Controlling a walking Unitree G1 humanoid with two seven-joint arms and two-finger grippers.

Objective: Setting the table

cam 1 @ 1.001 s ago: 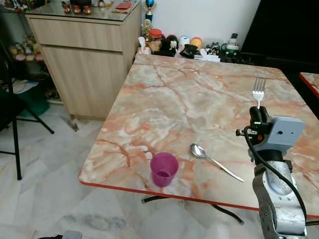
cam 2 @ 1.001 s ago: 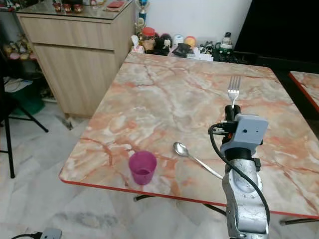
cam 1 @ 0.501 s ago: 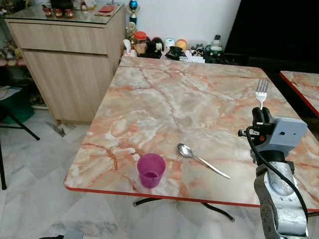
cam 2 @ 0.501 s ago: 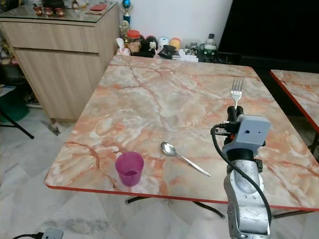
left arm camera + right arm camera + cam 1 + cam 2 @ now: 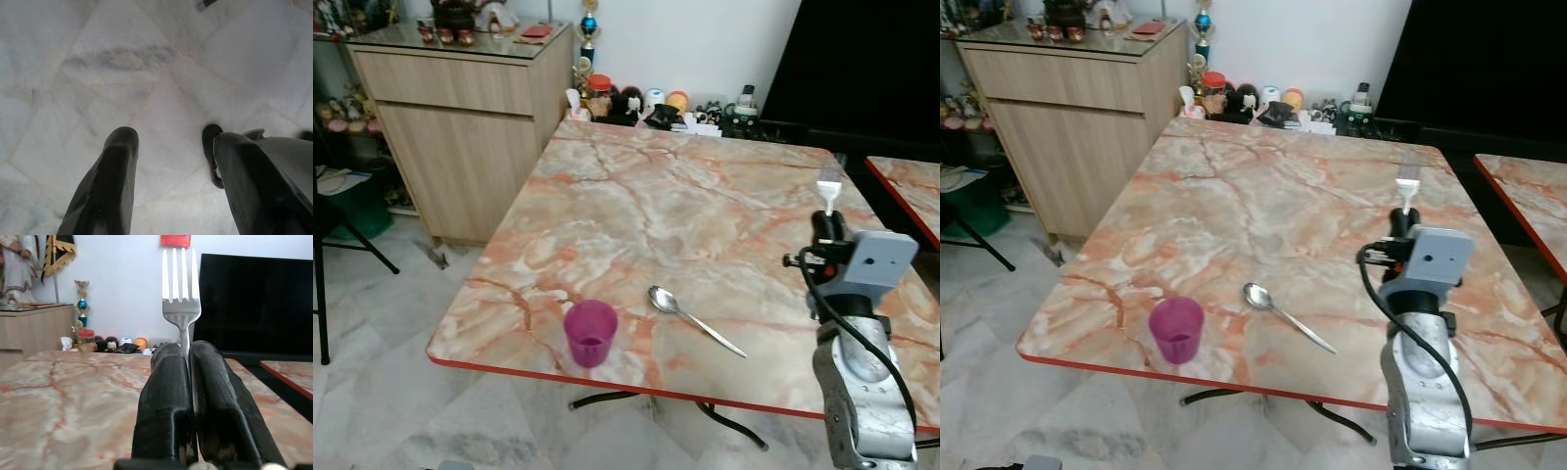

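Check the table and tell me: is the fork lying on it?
No, the fork is clamped nearly level in the right gripper, above the table.

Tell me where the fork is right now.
The fork is clamped in the right gripper, tines pointing away from the robot, held above the right side of the marble table, to the right of the spoon.

table layout, seen from the robot's head

a cup [image 5: 590,333] is set on the table [image 5: 685,206] near its front edge, toward 11 o'clock. a spoon [image 5: 693,319] is laid just right of it, at 12. a fork [image 5: 828,191] is held nearly level over the right side, at 1 o'clock. a cabinet [image 5: 460,137] is placed left of the table, at 10.
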